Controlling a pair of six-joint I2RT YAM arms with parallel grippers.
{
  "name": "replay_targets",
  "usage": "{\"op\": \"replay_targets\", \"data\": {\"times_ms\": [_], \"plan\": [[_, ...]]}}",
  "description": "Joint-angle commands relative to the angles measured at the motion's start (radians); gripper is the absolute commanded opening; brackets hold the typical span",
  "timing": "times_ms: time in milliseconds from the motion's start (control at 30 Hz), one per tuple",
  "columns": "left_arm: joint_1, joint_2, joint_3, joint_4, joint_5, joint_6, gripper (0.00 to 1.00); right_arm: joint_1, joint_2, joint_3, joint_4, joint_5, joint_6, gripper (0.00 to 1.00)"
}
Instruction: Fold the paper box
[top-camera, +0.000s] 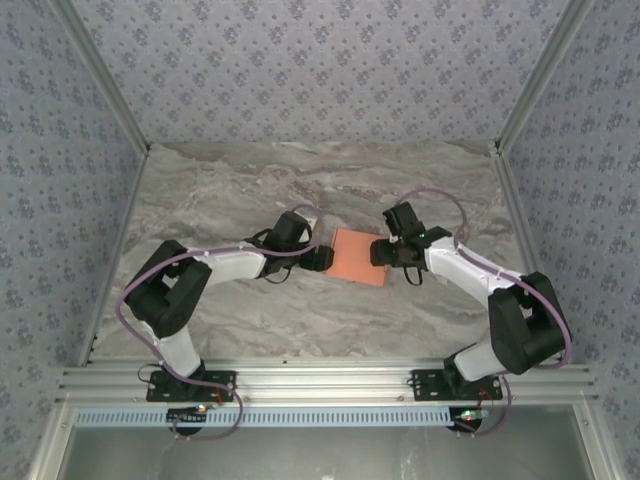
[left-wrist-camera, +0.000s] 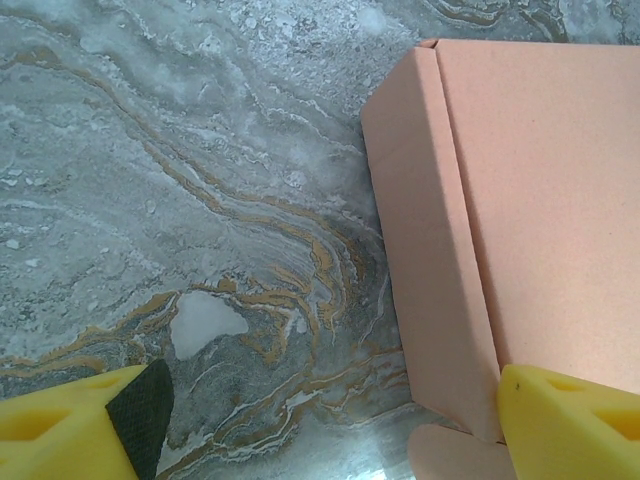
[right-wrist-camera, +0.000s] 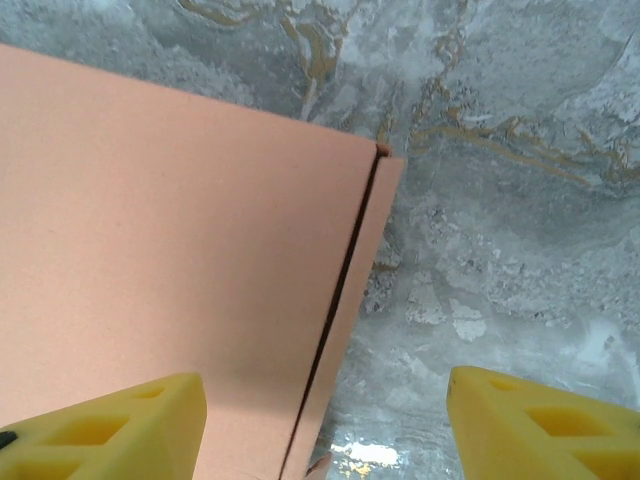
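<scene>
A grey-and-tan marbled tabletop (top-camera: 250, 190) forms the work surface. Blue-grey floral-patterned walls (top-camera: 320, 60) enclose three sides. Silver aluminium extrusion rails (top-camera: 320, 381) border the near edge.

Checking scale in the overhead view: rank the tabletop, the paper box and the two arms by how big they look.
1. The tabletop, by far the largest.
2. The left arm and the right arm, too alike to rank.
3. The paper box, the smallest.

Paper box (top-camera: 359, 257) on table (top-camera: 250, 190) (centred), between left gripper (top-camera: 324, 258) and right gripper (top-camera: 380, 252).
</scene>
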Motion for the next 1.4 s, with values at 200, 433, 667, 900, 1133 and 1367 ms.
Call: {"op": "replay_targets", "data": {"times_ms": [200,433,667,900,1133,1367], "plan": [[0.006,-0.069,0.010,-0.082,-0.008,0.015,0.87,0.004,0.011,-0.030,-0.039,-0.014,-0.032,0.68],[0.058,-0.134,0.009,-0.029,0.141,-0.022,0.86,-0.114,-0.148,0.009,-0.072,-0.191,-0.057,0.70],[0.075,-0.062,0.032,0.036,0.264,-0.057,0.75,-0.278,-0.105,-0.064,0.026,-0.586,-0.006,0.64],[0.076,0.050,0.094,0.040,0.300,-0.065,0.66,-0.374,0.001,-0.131,0.139,-0.768,0.038,0.61],[0.110,0.123,0.082,0.081,0.320,-0.120,0.56,-0.463,0.090,-0.180,0.232,-0.906,0.076,0.62],[0.143,0.142,0.023,0.144,0.325,-0.162,0.54,-0.501,0.147,-0.206,0.382,-1.046,0.138,0.68]]}}
